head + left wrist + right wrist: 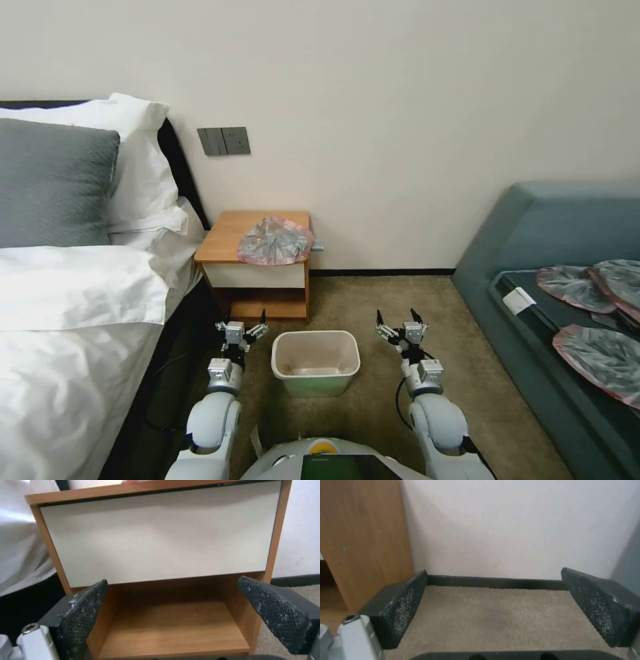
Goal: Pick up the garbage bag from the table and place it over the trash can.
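The garbage bag [275, 241], crinkled silver-grey with a pink rim, lies flat on the right part of the table [227, 237], a wooden nightstand with a white drawer front [160, 535]. The cream trash can [315, 361] stands empty on the carpet in front of the table. My left gripper [252, 323] hangs open to the left of the can, facing the table's low shelf [173, 627]. Open as well, my right gripper [399, 321] hovers right of the can, facing the wall and carpet [493, 620]. Neither holds anything.
A bed [67, 300] with white linen and a grey pillow runs along the left. A teal sofa [553, 280] on the right carries more crumpled bags [600, 353]. Bare carpet lies between the trash can and the sofa.
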Tool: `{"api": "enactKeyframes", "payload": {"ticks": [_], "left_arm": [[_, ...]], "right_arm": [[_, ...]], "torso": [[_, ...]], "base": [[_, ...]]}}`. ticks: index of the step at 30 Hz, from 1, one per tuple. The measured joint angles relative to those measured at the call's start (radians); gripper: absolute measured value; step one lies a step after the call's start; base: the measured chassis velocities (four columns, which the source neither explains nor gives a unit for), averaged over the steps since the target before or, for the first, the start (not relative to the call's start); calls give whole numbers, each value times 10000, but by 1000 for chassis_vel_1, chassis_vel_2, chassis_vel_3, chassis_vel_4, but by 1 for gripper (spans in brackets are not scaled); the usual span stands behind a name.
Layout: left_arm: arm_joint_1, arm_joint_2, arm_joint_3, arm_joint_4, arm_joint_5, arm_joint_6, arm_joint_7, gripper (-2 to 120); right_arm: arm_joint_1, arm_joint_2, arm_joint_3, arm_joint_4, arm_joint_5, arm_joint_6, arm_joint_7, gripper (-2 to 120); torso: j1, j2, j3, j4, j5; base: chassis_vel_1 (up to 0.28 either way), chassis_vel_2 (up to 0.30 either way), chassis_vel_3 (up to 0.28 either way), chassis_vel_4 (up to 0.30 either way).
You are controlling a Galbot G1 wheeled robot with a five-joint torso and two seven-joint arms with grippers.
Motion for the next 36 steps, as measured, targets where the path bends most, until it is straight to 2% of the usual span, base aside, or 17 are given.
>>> {"api": "enactKeyframes", "payload": {"ticks": [36], "left_arm": [[0, 0, -1, 0, -3, 0, 0, 100]], "right_arm": [[0, 0, 0, 1, 0, 0, 0, 100]], "torso": [[0, 0, 0, 0, 0]], "base": [[0, 0, 0, 0]]}}
